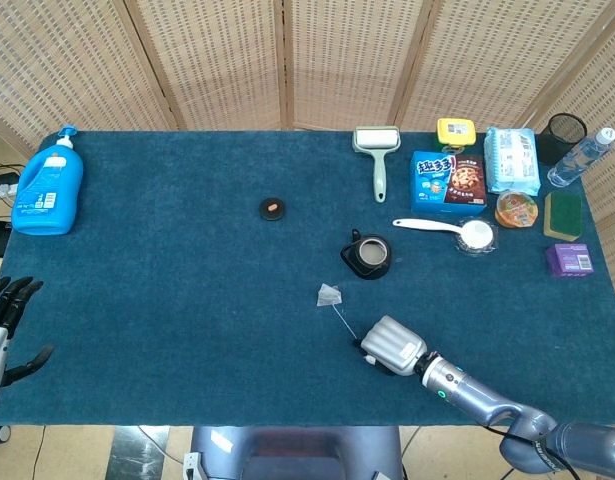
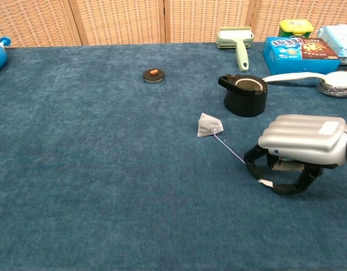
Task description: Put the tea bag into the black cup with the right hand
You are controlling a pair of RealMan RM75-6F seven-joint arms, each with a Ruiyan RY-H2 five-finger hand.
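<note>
Though viewed from two cameras, shows one dark blue surface [image 1: 187, 300] beneath everything. Finds the right hand [image 2: 300, 148] low at the near right, palm down, silver back up, fingertips on the cloth. Has its fingers [image 2: 253, 161] curled down into a nearly closed ring around the paper tag [image 2: 265, 182]; cannot tell whether pinching it or merely enclosing it. Places the left hand [image 1: 7, 310] off the near left edge, fingers spread, holding nothing. Sets the black cup [image 2: 245, 95] upright beyond the right hand, apart from it, mouth uncovered. Leaves the tea bag [image 2: 209, 125] lying on the cloth, just nearer than the cup and to its left. Runs the string [image 2: 229, 148] straight from bag to tag.
</note>
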